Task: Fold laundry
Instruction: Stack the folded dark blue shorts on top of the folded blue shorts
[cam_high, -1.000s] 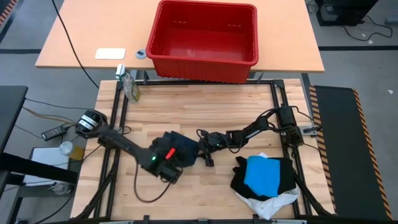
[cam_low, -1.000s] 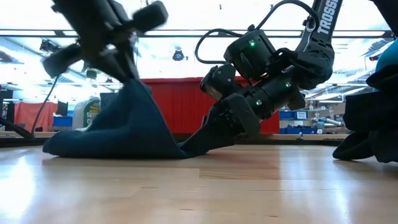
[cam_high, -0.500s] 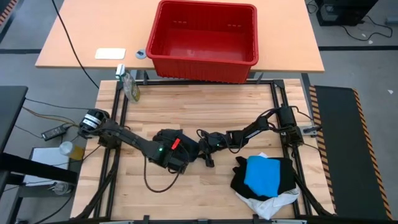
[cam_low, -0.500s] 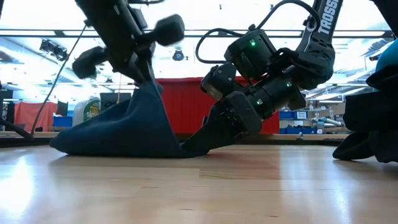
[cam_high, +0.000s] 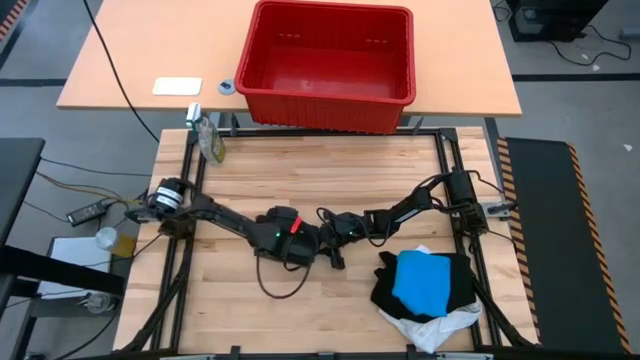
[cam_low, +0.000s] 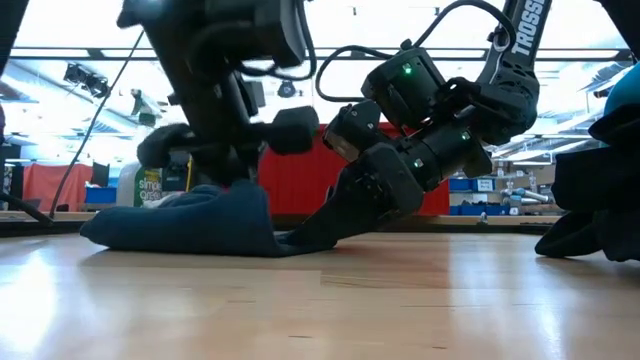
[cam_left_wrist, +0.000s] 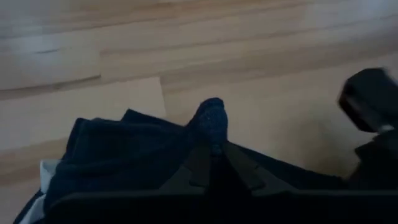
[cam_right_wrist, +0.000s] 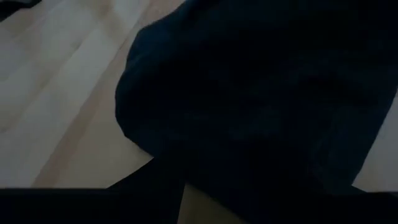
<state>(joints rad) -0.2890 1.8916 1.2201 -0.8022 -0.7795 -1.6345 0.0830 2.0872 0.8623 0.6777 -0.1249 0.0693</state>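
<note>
We see a red basket (cam_high: 333, 62) on the far table, with nothing visible inside it. The laundry lies on the wooden table (cam_high: 300, 170) nearer us.

Mid-table sits a dark navy garment (cam_low: 185, 222), bunched low on the wood. The left gripper (cam_left_wrist: 210, 155) is pinched shut on a fold of this garment, the cloth poking up between its fingers. In the high view the left arm lies across the garment, hiding most of it.

The right gripper (cam_low: 375, 195) is down at the garment's other edge, touching the cloth; the right wrist view is filled with dark fabric, and its fingers are about half open.

Near the table's right front corner lies a pile: a black garment (cam_high: 450, 280) with a blue one (cam_high: 425, 281) folded on top, and a white one (cam_high: 440, 328) sticking out beneath.
</note>
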